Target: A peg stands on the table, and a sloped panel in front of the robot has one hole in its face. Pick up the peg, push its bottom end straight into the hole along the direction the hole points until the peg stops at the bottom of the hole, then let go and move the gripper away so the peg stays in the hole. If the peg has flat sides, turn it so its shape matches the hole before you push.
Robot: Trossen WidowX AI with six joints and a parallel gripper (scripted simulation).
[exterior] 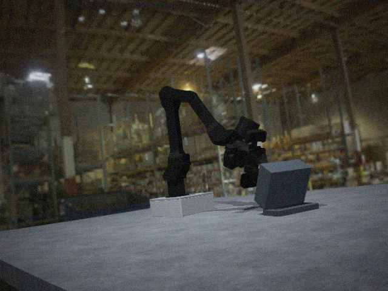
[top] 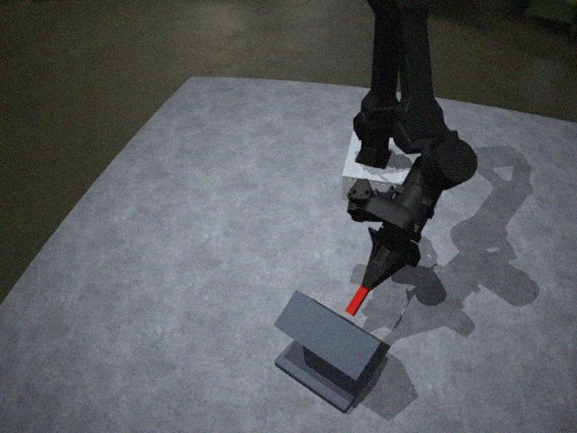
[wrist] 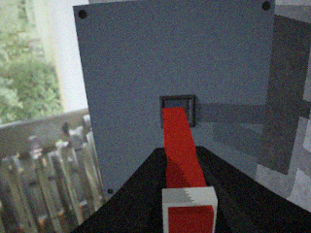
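My gripper [top: 368,283] [wrist: 179,157] is shut on a red square peg [top: 356,300] [wrist: 178,146]. The peg points down and forward at the sloped grey panel [top: 325,337] [exterior: 282,183] [wrist: 130,65]. In the wrist view the peg's far end sits just short of the square hole [wrist: 190,103] in the panel's face, not yet in it. In the top view the peg's tip [top: 352,311] is just short of the panel's upper edge. In the exterior view the gripper [exterior: 250,180] is right behind the panel and the peg is hidden.
The panel stands on a dark base plate [top: 307,377] [exterior: 291,209]. The arm's white mounting block [top: 372,173] [exterior: 181,203] sits behind. The grey table [top: 162,233] drops off at the left and far edges.
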